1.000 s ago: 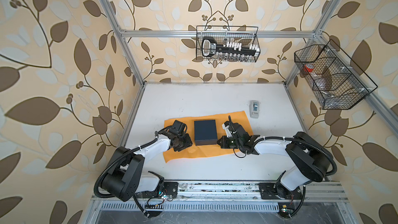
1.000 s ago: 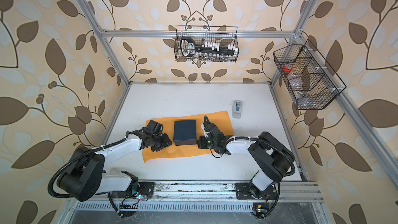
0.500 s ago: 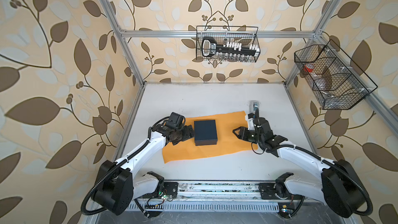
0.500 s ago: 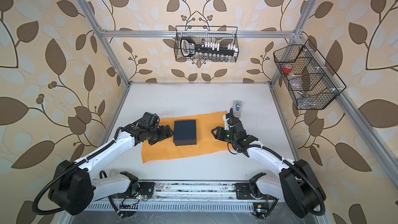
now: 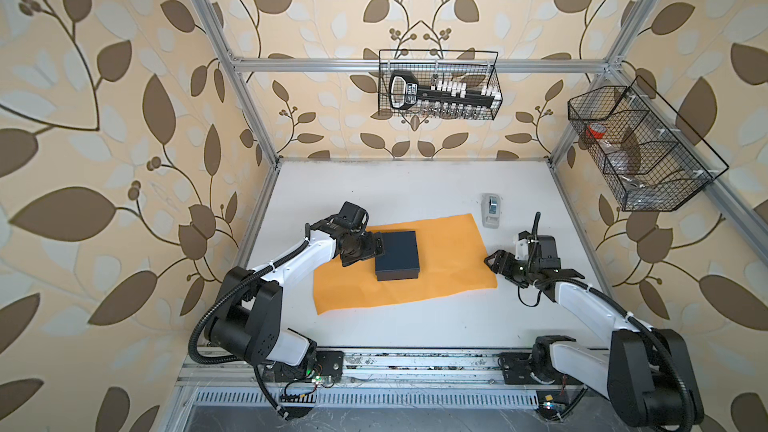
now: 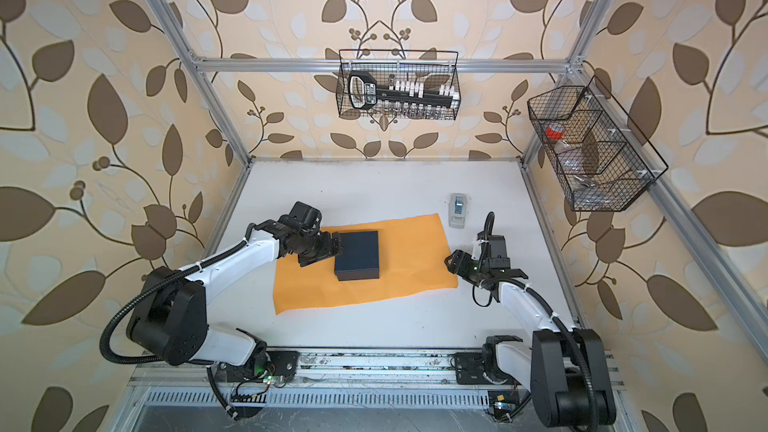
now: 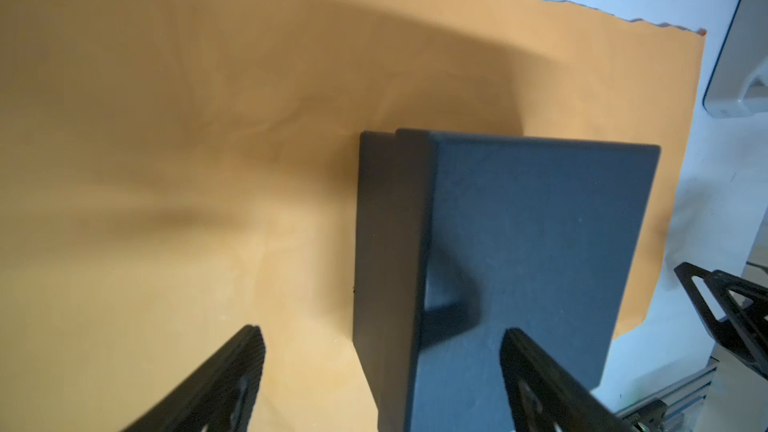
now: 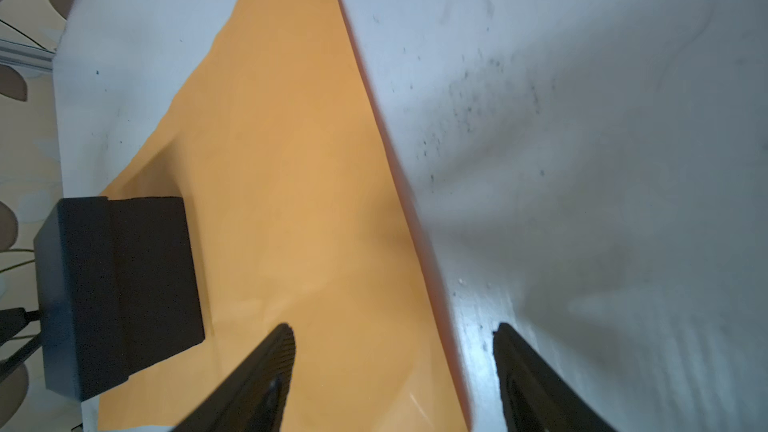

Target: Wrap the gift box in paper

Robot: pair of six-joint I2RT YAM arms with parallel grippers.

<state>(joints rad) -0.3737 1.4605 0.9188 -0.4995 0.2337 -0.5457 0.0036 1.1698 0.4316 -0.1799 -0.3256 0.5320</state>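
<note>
Gift box (image 5: 397,253) (image 6: 357,254) is sitting on the paper (image 5: 449,268) (image 6: 411,263), upright and closed, over the paper's left half, with orange showing on all four of its sides in both top views. The paper is lying flat and unfolded on the white table (image 5: 415,184), none of it lifted against the gift box.

The left gripper (image 5: 379,245) (image 6: 336,248) is reaching in over the paper's left end and is hanging right at the box's left side. In the left wrist view the left gripper (image 7: 382,331) is showing its jaws spread wide, one finger over the dark lid of the box (image 7: 519,263) and throwing a shadow on it, the other over bare paper (image 7: 166,118). Nothing is being pinched between them; whether the finger over the lid is touching it, I cannot tell.

The right gripper (image 5: 492,261) (image 6: 453,261) is hovering at the paper's right edge, well apart from the box. In the right wrist view the right gripper (image 8: 392,327) is also standing wide, its jaws straddling that edge, one over the paper (image 8: 299,180) and one over the table, holding nothing, with the box (image 8: 116,284) off to the side.

A small grey-white tape dispenser (image 5: 491,209) (image 6: 458,210) is resting on the table just beyond the paper's far right corner.
</note>
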